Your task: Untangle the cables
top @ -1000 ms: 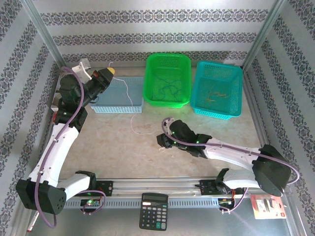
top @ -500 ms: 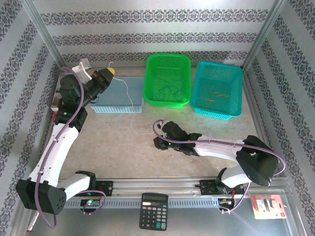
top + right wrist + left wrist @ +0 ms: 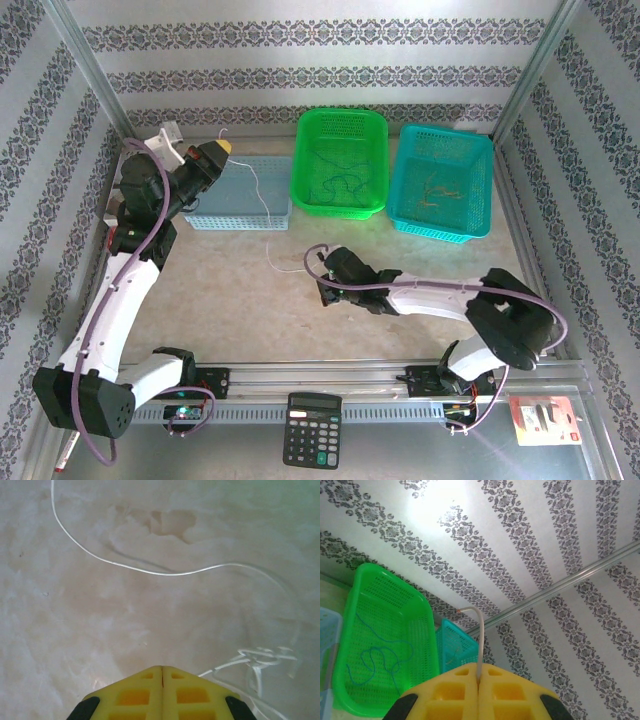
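Left wrist, entry one, Dana: left gripper [image 3: 479, 672], yellow pads pressed together on one thin white wire [image 3: 481, 640], raised beside the pale blue plastic basket [image 3: 235, 220]. From there the wire drops to the beige table [image 3: 75, 630].

Dana: Logged. Moving right?

Me: Entry two, green mesh basket [image 3: 338, 209], with a thin dark blue wire [image 3: 372, 650] loose inside. Entry three, teal mesh basket [image 3: 440, 232], with yellowish-tan wires [image 3: 440, 190] inside. Entry four, right gripper [image 3: 162, 670], low over the table, jaws closed, with the thin white wire between them. The white wire curves ahead of it, and a small white knot [image 3: 262, 657] lies just right of the tips.

Dana: Handling?

Me: I judge the white one is the last to free. I'd open the right jaws, settle them on the knot, then draw the two ends apart slowly so the strand neither slips nor snaps.
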Controlling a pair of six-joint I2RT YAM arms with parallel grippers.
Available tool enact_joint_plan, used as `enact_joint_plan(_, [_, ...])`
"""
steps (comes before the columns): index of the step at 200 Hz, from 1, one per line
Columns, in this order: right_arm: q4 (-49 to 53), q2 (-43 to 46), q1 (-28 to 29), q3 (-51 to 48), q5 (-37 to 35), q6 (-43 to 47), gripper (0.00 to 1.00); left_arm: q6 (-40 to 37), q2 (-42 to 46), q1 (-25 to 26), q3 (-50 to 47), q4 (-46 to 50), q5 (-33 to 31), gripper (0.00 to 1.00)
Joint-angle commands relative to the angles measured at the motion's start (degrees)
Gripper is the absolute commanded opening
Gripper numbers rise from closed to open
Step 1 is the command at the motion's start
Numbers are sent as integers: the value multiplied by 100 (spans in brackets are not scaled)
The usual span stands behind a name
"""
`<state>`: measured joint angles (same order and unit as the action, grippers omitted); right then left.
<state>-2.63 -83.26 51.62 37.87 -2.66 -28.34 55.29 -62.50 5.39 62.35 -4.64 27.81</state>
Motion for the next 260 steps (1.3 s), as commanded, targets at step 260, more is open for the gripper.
enact_joint_plan(260, [151, 3496, -8005, -2343, 951, -1294, 0, -1016, 396, -3137, -525, 91, -3134, 0])
